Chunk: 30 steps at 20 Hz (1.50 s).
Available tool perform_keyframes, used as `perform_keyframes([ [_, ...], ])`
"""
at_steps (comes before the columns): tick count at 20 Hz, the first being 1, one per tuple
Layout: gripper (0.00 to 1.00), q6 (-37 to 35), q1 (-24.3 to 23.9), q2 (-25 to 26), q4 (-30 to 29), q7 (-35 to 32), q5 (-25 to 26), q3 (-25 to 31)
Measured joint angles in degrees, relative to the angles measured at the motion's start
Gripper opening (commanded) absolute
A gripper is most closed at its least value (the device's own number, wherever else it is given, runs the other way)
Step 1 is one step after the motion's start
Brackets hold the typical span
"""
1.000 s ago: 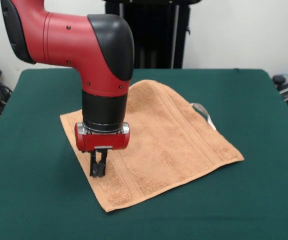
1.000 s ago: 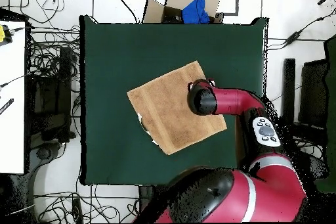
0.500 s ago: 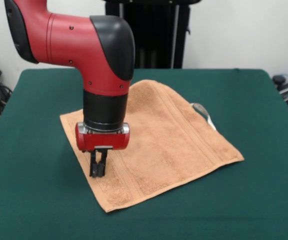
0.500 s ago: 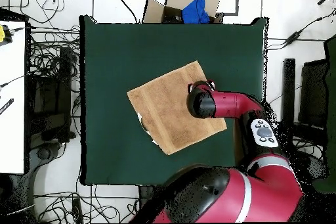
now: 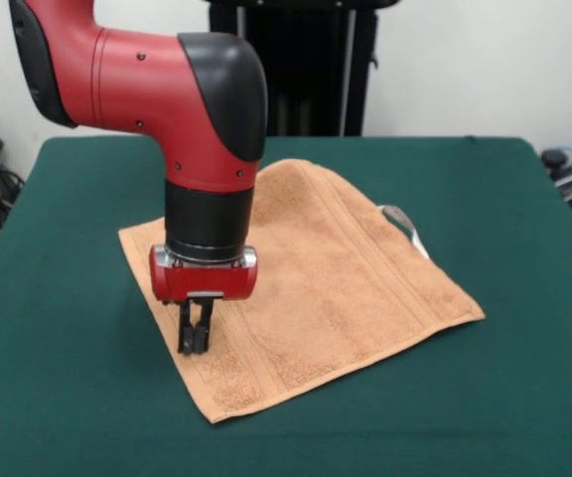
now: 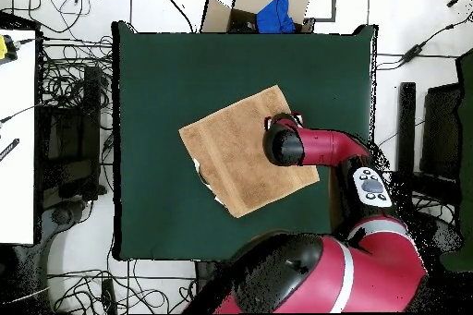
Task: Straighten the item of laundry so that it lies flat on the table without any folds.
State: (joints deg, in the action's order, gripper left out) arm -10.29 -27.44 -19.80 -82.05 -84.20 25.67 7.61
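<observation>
Dark green table (image 5: 524, 397); on it, one orange-tan towel (image 5: 346, 288), spread flat, set at a slant

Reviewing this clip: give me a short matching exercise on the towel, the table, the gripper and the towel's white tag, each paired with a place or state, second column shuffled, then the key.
Column one:
1. towel
2. table
3. gripper
4. white tag

Column two:
A. dark green, bare all round the cloth
B. pokes out from one edge of the cloth
C. fingers close together, down at the cloth's edge
D. orange-tan, spread open, set at an angle to the table's edges

Pairs: 1-D, 2-A, 3-C, 4-B
</observation>
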Motion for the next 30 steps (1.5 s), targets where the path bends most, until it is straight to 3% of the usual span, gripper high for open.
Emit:
perform_keyframes([
  [30, 0.00, 0.2, -1.2, 0.1, 0.1, 0.0, -0.1, 0.9],
])
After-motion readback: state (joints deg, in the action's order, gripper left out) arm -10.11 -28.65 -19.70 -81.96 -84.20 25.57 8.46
